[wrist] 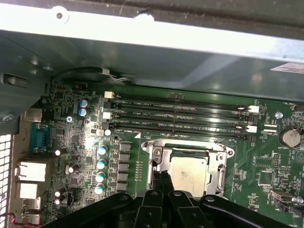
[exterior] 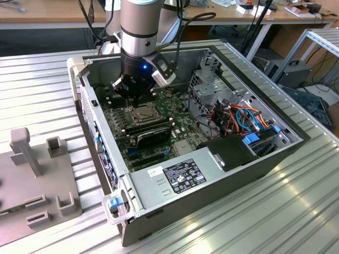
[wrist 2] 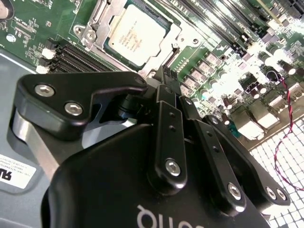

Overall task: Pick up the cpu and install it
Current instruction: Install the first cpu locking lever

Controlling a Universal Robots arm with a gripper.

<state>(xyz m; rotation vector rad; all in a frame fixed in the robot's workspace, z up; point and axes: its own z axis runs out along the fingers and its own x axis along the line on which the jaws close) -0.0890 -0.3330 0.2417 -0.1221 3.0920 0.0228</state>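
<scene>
Already cpu [wrist 2: 133,36] seated in socket frame [wrist: 156,159] (pincer [wrist 2: 164,76] closed above).

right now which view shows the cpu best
The second wrist view: the cpu lies in its socket frame with almost its whole silver top in sight. In the first wrist view the end effector, fingers closed together, hides one edge of it. In the exterior view it is a small square below the arm.

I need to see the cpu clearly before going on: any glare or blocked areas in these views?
Second wrist view: the cpu is evenly lit, but glare washes out the motherboard beyond it and the claw hides much. First wrist view: cpu readable, bright case wall above. Exterior view: arm shadows the socket.
</scene>
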